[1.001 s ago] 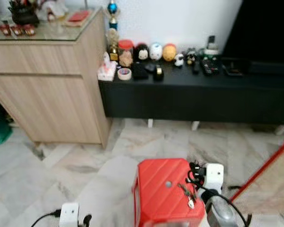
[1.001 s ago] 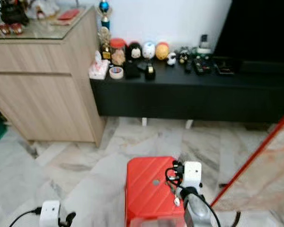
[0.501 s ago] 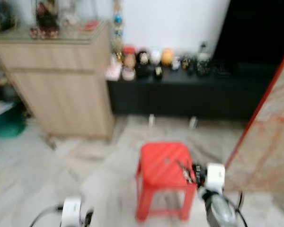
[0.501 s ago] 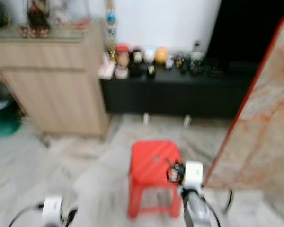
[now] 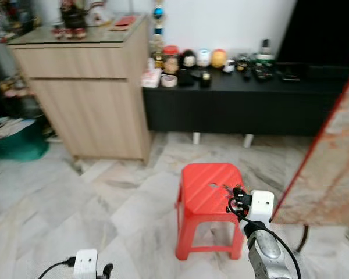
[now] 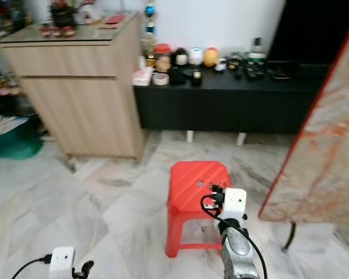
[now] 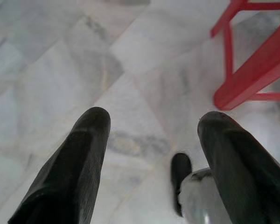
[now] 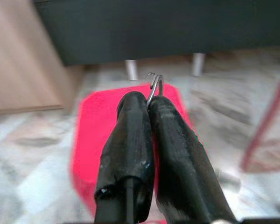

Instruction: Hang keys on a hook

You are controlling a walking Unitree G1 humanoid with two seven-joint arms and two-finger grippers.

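Your right gripper (image 8: 148, 105) is up in front of you, over the right edge of the red stool (image 5: 206, 189), and its two black fingers are pressed together on the keys (image 8: 154, 84): in the right wrist view a thin metal ring pokes out from between the tips. From the head camera the keys (image 5: 228, 189) show as a small dark glint just above the stool's seat, at the end of that silver arm.

Your left gripper (image 7: 151, 140) hangs low on the near left, fingers spread wide apart, with only marble floor (image 7: 60, 56) and a leg of the stool beneath it.

Ahead of you, far left, stands a wooden cabinet (image 5: 93, 93) with clutter on top. To its right runs a long black low shelf (image 5: 244, 104) against the white wall, lined with small figurines and a roll of tape. A marble-patterned slab with a red edge (image 5: 331, 168) leans in on your right, close beside the stool.
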